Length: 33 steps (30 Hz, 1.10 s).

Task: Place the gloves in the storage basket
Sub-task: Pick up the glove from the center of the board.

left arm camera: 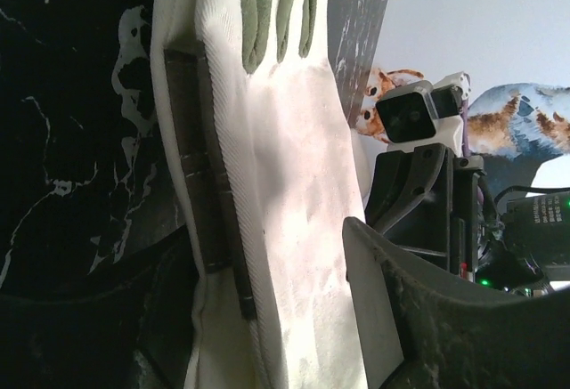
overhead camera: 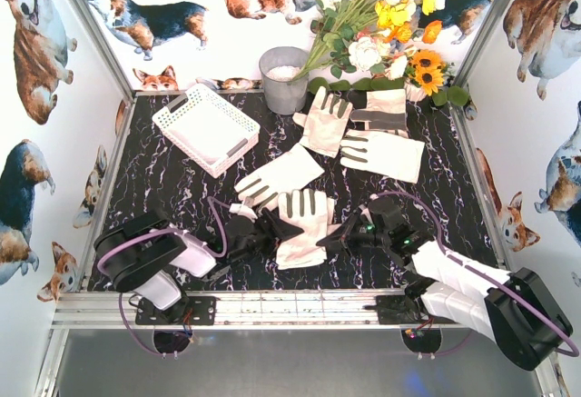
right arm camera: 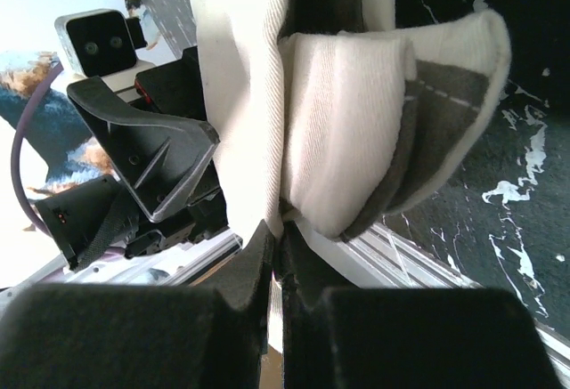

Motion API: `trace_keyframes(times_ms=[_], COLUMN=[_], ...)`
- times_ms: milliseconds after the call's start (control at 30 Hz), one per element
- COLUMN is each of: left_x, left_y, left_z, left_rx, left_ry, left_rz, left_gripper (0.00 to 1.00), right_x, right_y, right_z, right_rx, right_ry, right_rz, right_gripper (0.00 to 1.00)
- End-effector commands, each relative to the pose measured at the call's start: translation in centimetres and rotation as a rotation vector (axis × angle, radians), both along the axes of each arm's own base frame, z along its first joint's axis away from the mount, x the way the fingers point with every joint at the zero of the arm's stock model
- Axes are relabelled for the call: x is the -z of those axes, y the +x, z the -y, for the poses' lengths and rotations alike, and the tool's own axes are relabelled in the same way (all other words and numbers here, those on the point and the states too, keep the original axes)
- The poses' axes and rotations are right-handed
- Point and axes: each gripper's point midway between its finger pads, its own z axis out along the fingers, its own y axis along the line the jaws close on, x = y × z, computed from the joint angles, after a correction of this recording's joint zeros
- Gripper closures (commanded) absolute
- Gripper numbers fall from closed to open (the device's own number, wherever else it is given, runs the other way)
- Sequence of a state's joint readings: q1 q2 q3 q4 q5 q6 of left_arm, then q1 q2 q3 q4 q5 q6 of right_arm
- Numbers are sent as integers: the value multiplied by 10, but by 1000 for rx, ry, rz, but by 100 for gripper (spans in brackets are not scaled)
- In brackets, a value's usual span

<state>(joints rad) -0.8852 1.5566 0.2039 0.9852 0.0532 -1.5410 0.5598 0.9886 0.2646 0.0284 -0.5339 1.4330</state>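
The nearest glove (overhead camera: 304,220) is held up above the black marbled worktop (overhead camera: 163,188) directly between the two sets of fingers, its grey-patched fingertips pointing away from them. The left fingers (left arm camera: 207,193) stand apart on either side of its cuff end, one dark pad along the folded edge and the other against the white back; whether they squeeze the fabric I cannot tell. The right fingers (right arm camera: 248,273) are pressed together, pinching the opposite edge of the same glove, whose cloth bunches into a fold with a grey patch just past their tips. Four more gloves (overhead camera: 381,153) lie farther out: one just beyond the pinched glove, and three clustered well beyond the right fingers, near the flowers (overhead camera: 381,15). The storage basket (overhead camera: 177,104) sits well beyond the left fingers, out toward the far edge of the worktop, with a grey bucket (overhead camera: 284,79) near it on the side toward the right fingers
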Motion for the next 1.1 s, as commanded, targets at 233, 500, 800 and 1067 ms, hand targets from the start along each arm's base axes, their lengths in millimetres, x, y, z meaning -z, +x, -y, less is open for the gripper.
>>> trace_keyframes(times_ms=[233, 500, 800, 1067], left_x=[-21, -14, -2, 1], left_y=[19, 28, 38, 42], left_z=[13, 23, 28, 24], left_rx=[21, 64, 115, 150], left_ry=[-81, -78, -72, -49], left_rz=[56, 42, 8, 5], left_gripper=[48, 48, 46, 71], right_x=[-9, -1, 2, 8], right_y=[-8, -17, -22, -20], right_z=[-6, -4, 2, 5], right_rx=[-94, -136, -197, -223], right_ry=[51, 43, 42, 2], right_rz=[39, -1, -44, -46], right_gripper=[100, 100, 100, 100])
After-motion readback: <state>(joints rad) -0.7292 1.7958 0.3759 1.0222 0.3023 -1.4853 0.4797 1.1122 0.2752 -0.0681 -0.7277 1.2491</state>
